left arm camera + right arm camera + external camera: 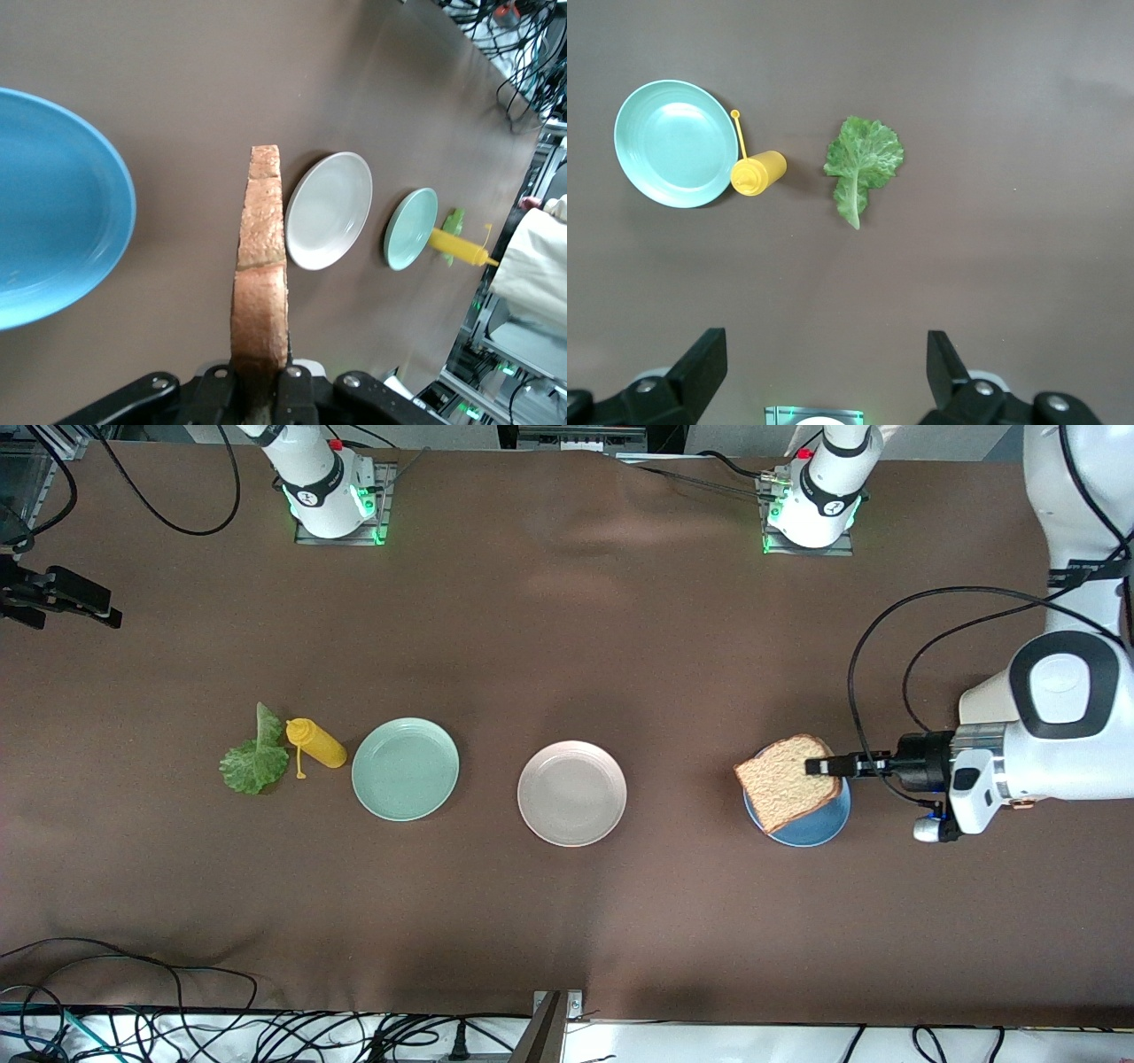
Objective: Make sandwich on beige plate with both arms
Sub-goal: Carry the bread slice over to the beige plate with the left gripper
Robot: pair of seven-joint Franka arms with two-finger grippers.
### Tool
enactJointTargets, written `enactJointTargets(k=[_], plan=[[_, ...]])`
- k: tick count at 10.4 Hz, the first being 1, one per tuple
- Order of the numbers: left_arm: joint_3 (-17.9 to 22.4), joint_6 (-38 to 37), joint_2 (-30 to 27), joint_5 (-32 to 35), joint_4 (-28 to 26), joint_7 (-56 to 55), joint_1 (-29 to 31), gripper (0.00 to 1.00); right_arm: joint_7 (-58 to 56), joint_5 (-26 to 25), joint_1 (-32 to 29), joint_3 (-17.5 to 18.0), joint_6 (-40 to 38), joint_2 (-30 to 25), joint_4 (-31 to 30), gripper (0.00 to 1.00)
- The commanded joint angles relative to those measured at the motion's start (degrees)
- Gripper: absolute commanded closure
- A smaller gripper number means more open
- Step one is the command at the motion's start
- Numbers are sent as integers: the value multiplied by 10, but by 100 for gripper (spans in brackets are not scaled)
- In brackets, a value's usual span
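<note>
Front view: I see the left gripper (817, 766) pinching a bread slice (785, 781) over the blue plate (811, 825); beige plate (571, 793) bare mid-table. Left wrist: slice edge-on, clamped. Right wrist: right gripper (826, 370) spread wide above the lettuce leaf (862, 166).

Brown cloth-covered counter (567, 646), lightly wrinkled. Directly on it, in one row: crinkled green lettuce leaf (252, 762) toward the right arm's end, just beside it a yellow squeeze bottle (317, 746) lying on its side, then a mint-green plate (365, 779) close by the bottle, a beige plate (532, 802) near the middle, and a blue plate (811, 834) toward the left arm's end. Plates well apart.
</note>
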Motion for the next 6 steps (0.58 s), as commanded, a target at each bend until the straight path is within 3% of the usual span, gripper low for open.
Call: enactJointTargets(k=[1, 6], plan=[[4, 75, 18, -88, -19, -5, -47, 100, -4, 7, -2, -3, 0, 3, 9, 0], [4, 197, 60, -209, -24, -5, -161, 100, -3, 8, -1, -2, -6, 2, 9, 0]])
